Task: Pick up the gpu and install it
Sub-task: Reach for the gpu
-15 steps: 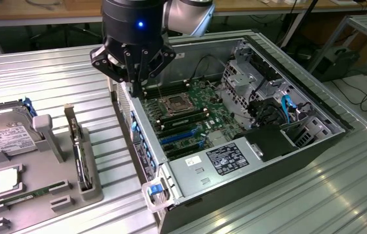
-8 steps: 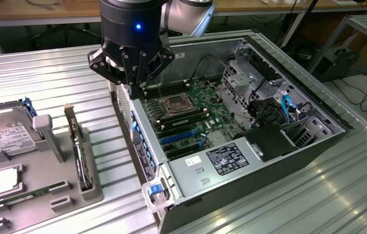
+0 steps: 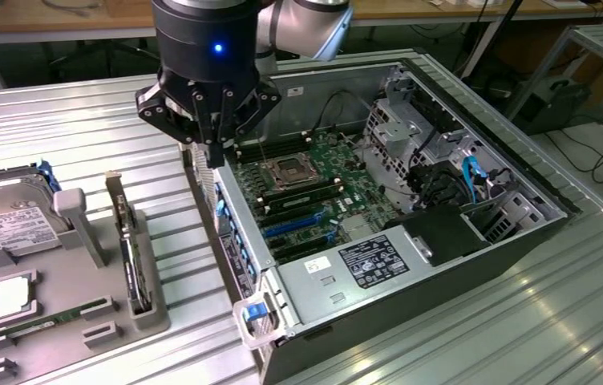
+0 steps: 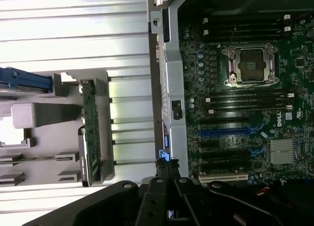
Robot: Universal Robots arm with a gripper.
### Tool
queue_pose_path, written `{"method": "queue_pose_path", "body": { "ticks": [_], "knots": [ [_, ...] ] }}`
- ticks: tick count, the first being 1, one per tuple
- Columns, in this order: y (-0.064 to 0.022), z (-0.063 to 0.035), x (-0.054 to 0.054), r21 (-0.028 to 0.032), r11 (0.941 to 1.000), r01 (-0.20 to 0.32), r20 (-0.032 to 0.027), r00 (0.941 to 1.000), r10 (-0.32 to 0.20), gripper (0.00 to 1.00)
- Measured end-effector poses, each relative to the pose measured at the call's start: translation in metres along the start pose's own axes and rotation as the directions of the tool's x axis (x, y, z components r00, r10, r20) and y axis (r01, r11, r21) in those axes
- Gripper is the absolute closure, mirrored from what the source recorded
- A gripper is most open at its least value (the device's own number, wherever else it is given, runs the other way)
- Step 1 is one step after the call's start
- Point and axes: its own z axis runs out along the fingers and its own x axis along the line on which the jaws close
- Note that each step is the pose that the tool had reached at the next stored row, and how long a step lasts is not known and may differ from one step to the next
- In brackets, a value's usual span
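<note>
Gpu (image 3: 131,241) stands on its long edge in a slot of the grey holder (image 3: 87,321), on the exterior view's left, outside the computer case (image 3: 240,249). Its long axis runs from far to near in that view, almost parallel to the case wall beside it. A narrow metal strip seems to stand up at its far end. In the wrist view the gpu (image 4: 91,132) shows as a thin board seen from the edge.

Between the holder and the case lies a strip of bare ribbed table (image 3: 189,265), so the card has free space on that side. On its other side a grey post of the holder and the hard drive (image 3: 7,220) stand close.

The gripper (image 3: 216,156) hangs over the upper edge of the case wall, apart from the gpu, with its jaws together and nothing between them. In the wrist view the gripper (image 4: 167,167) points at this same edge, beside the motherboard (image 4: 245,103).

The card's lower edge is sunk in the slot and hidden. Whether the fingertips touch the wall I cannot tell.
</note>
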Motion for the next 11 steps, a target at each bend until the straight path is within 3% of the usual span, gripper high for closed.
{"method": "queue_pose_path", "body": {
  "ticks": [11],
  "knots": [
    [-0.0058,0.0002,0.0095,0.0000,1.0000,0.003,-0.0002,1.0000,-0.003,0.89]
  ]
}}
